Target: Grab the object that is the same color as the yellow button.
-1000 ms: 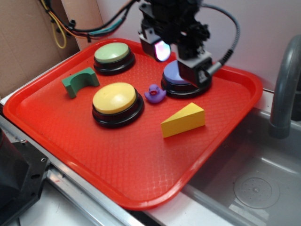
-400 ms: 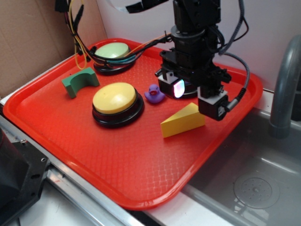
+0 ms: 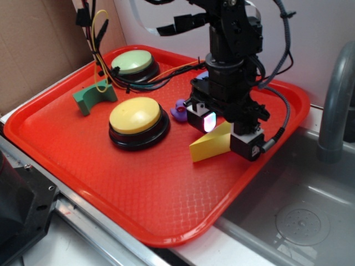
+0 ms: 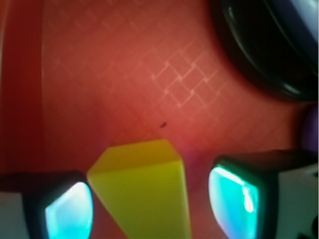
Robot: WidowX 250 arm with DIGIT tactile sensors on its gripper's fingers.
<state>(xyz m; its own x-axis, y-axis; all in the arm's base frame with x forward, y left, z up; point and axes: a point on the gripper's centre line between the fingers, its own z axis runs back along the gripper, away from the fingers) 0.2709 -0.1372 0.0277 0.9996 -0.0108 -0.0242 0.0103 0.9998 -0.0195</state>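
A: Start with the exterior view. Where is the yellow wedge [image 3: 213,145]?

B: On the red tray [image 3: 138,188], to the right of the yellow button [image 3: 137,121] and a little nearer the camera. The claw [image 3: 224,128] stands right over the wedge's thick end, low down, so only the thin end and part of the top slope show.

A: And what else lies around the yellow button?

B: Behind it, toward the wall, is the green-topped button [image 3: 132,65]. To its left is a green arch block [image 3: 94,97]. Just right of it, a purple duck [image 3: 178,109] peeks out beside the arm, and a sliver of the purple-topped button [image 3: 202,75] shows behind the arm. The tray sits on a counter beside a sink [image 3: 299,216], which is well to the right of the yellow button.

A: Now the wrist view.

B: The wedge [image 4: 144,191] fills the lower middle, lying between the two lit pads [image 4: 67,211]. Its left edge sits close against the left pad; a strip of red tray [image 4: 124,74] shows between its right edge and the right pad. The claw [image 4: 149,204] is spread wider than the wedge, straddling it, not gripping it.

A: Anything at the top?

B: The black base of the purple-topped button [image 4: 269,50] at upper right, and a purple blur at the right edge, too unclear to name.
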